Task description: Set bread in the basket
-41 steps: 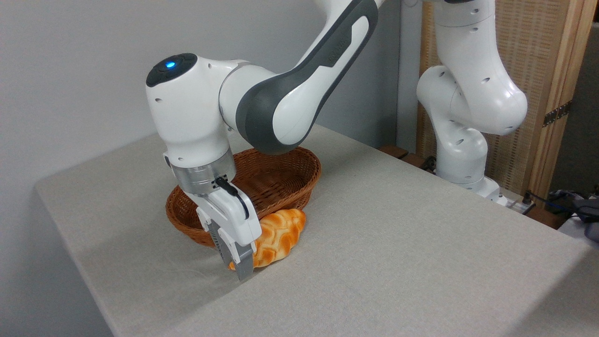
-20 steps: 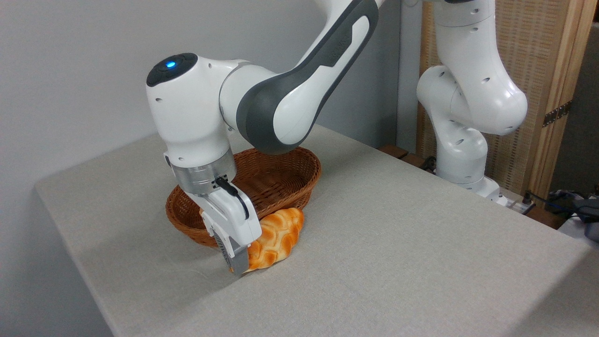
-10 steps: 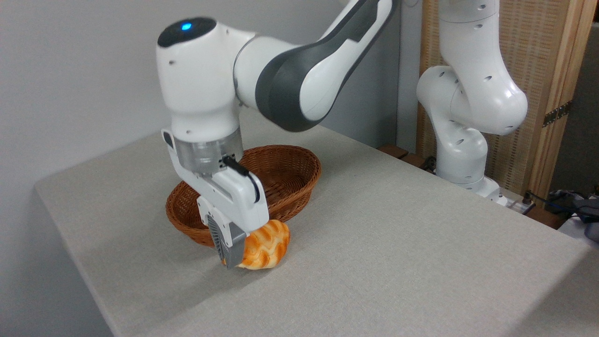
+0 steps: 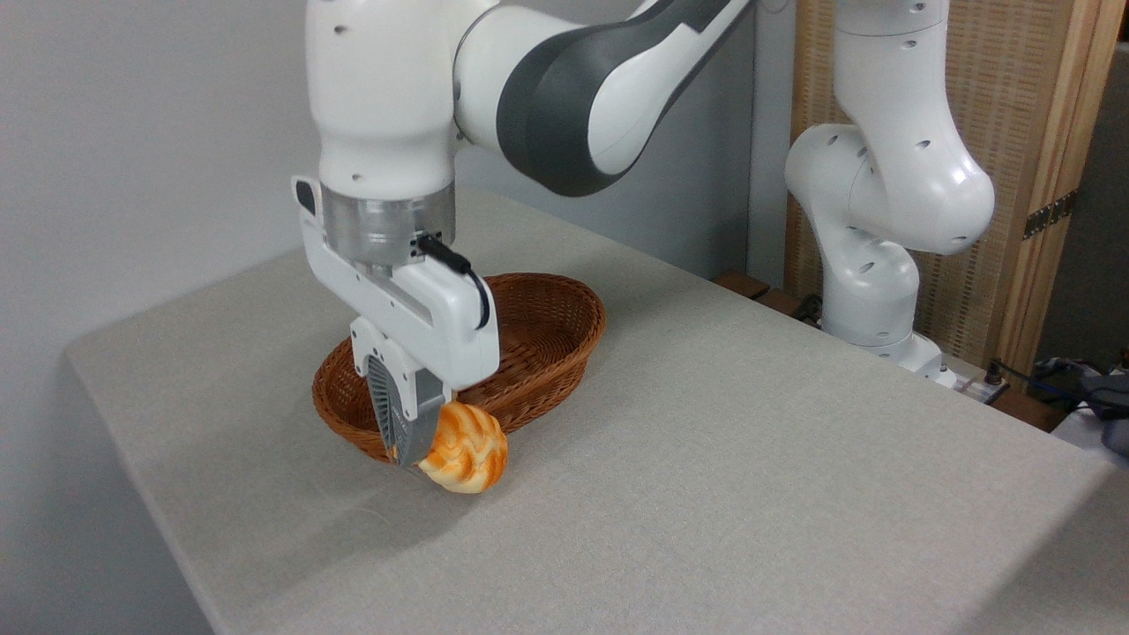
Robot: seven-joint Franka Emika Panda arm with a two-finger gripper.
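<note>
The bread [image 4: 463,457] is a glossy golden-orange braided loaf, seen end-on and lifted well off the table in front of the basket's near rim. My gripper [image 4: 407,445] is shut on its left end, with one ribbed grey finger [image 4: 390,422] showing and the other hidden behind the loaf. The basket [image 4: 547,339] is a shallow oval of reddish-brown wicker, lying directly behind the gripper; its near left part is hidden by my hand. What I can see of its inside holds nothing.
The grey cloth-covered table [image 4: 723,459] drops off at its left and front edges. My arm's white base [image 4: 869,291] stands at the back right, before a wooden lattice screen [image 4: 1023,115]. Cables [image 4: 1085,379] lie at the far right.
My gripper closed on the loaf's end, then rose and turned, lifting the loaf off the table and swinging it from lying lengthwise to end-on.
</note>
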